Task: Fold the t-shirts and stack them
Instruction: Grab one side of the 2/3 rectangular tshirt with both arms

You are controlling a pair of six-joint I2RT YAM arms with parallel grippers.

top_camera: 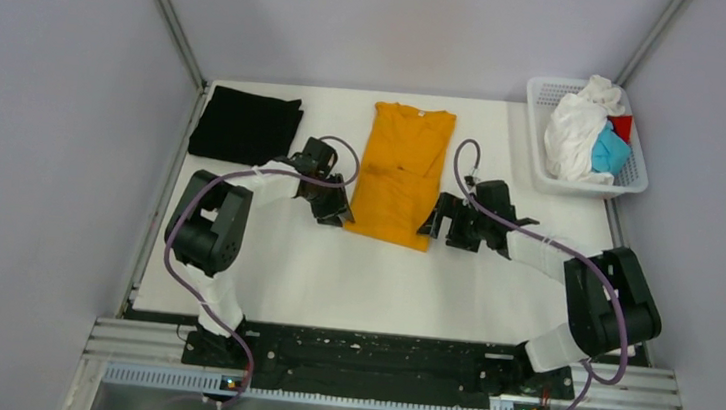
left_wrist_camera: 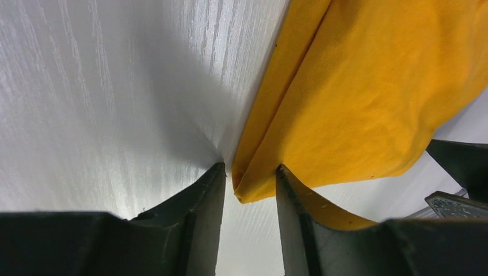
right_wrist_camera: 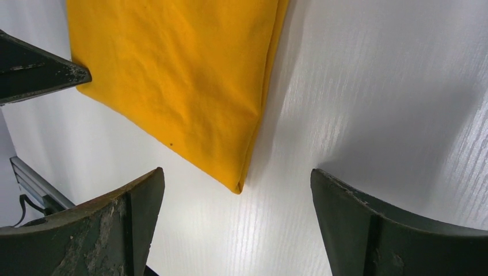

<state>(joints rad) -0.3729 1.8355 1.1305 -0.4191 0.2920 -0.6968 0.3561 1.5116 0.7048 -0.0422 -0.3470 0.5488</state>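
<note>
Left end effector [left_wrist_camera: 248,173] astride corner of orange-yellow t-shirt [left_wrist_camera: 357,86], folded narrow, lying flat

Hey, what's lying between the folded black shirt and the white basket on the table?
The orange-yellow t-shirt, lying lengthwise on the table with its collar at the far end. The top view shows it.

The right gripper [right_wrist_camera: 236,171] gapes wide over the white table [right_wrist_camera: 380,86]. The folded orange-yellow t-shirt [right_wrist_camera: 172,75] pokes one corner between its fingers.
</note>
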